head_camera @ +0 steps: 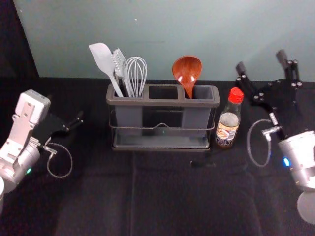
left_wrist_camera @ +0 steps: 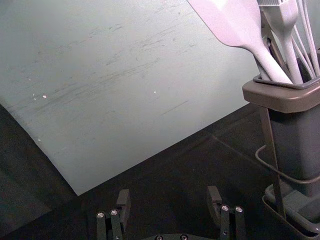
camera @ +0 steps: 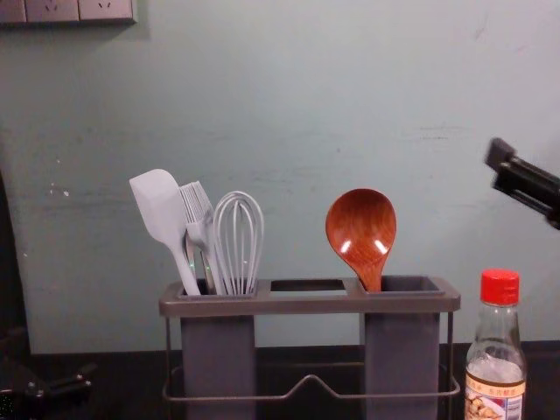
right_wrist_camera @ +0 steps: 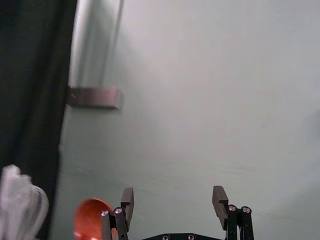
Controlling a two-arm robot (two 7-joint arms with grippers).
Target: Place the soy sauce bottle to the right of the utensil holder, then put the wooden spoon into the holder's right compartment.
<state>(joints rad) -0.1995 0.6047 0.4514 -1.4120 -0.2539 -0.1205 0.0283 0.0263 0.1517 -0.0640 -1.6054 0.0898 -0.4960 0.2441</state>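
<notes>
Beside the right end of the utensil holder (head_camera: 162, 103), the soy sauce bottle (head_camera: 228, 129) stands upright on the surface (head_camera: 167, 196), capped and close in; the wooden spoon (head_camera: 187, 70) is in the right compartment (head_camera: 204, 92), bowl up, its handle near the divider. Up and to the right of the bottle is the right hand (head_camera: 261, 63), released, its fingers spread with nothing between them; the left hand (left_wrist_camera: 168, 196) is idle at the left of the holder, also spread and empty.

Both placements look done, so the risk I would watch is in the right arm's retreat; the bottle is tall and narrow, and a low or inward sweep of the forearm could topple it; the loop of cable (head_camera: 248, 142) hangs near enough to catch its neck if the arm swung toward the holder. The spoon is top-heavy and probably loose in its slot; a brush against its bowl, or a bump to the rack, could swing it round or tip it outward; backing off up and to the right, clear of both, seems safest.
</notes>
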